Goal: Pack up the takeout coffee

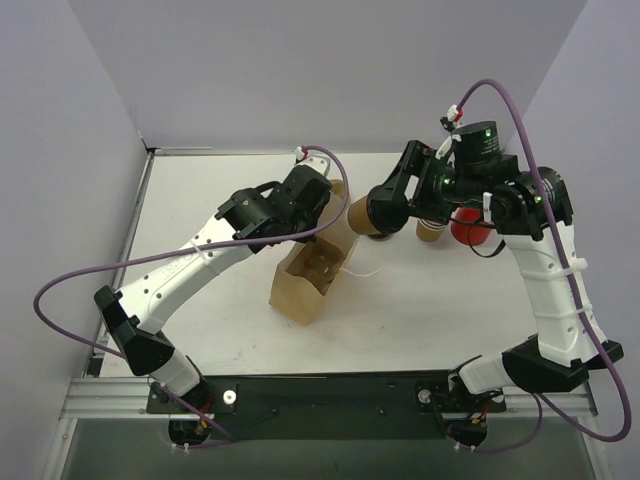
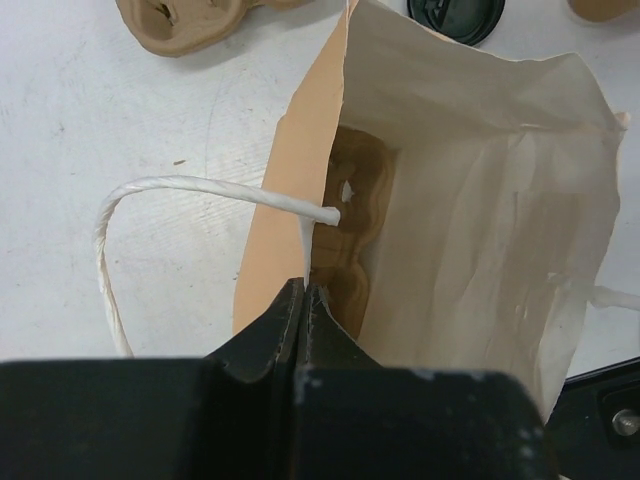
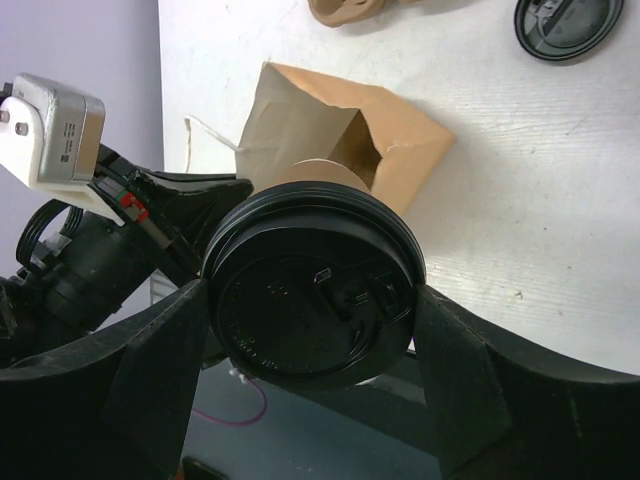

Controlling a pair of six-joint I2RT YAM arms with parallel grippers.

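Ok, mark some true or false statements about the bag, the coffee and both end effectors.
1. The left end effector is pinched shut on the rim of the paper bag. True.
2. The right end effector is empty. False: it grips the lidded coffee cup between its fingers.
3. The coffee cup is already inside the bag. False: it is held outside the bag, near its mouth.
4. A pulp cup carrier sits inside the bag. True.
5. A loose black lid lies on the table beyond the bag. True.
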